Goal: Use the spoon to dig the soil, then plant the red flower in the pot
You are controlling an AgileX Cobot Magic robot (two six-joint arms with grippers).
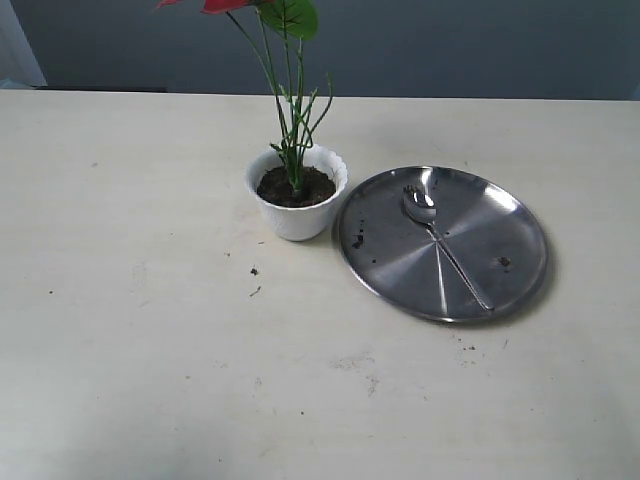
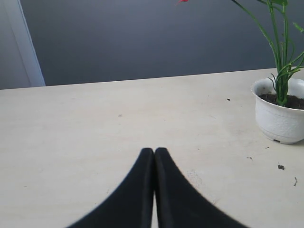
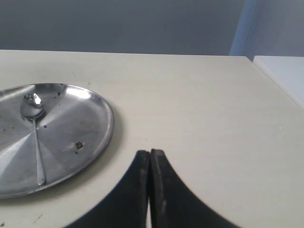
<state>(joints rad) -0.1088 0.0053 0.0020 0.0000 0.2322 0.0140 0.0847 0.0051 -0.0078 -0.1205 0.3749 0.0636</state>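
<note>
The white scalloped pot (image 1: pixel 297 192) stands mid-table, filled with dark soil (image 1: pixel 296 187). The red flower (image 1: pixel 225 5) is upright in it, its green stems (image 1: pixel 293 120) rising from the soil; the blooms are cut off by the frame's top edge. The pot (image 2: pixel 279 115) also shows in the left wrist view. The silver spoon (image 1: pixel 443 242) lies on the steel plate (image 1: pixel 515 265), bowl toward the far side; the spoon (image 3: pixel 34 132) shows in the right wrist view too. My left gripper (image 2: pixel 154 151) is shut and empty above bare table. My right gripper (image 3: pixel 149 153) is shut and empty beside the plate.
Soil crumbs (image 1: pixel 254 272) lie on the table in front of the pot, and a few specks (image 1: pixel 504 262) sit on the plate. More crumbs (image 1: pixel 467 349) lie near the plate's front rim. A dark wall stands behind the table's far edge.
</note>
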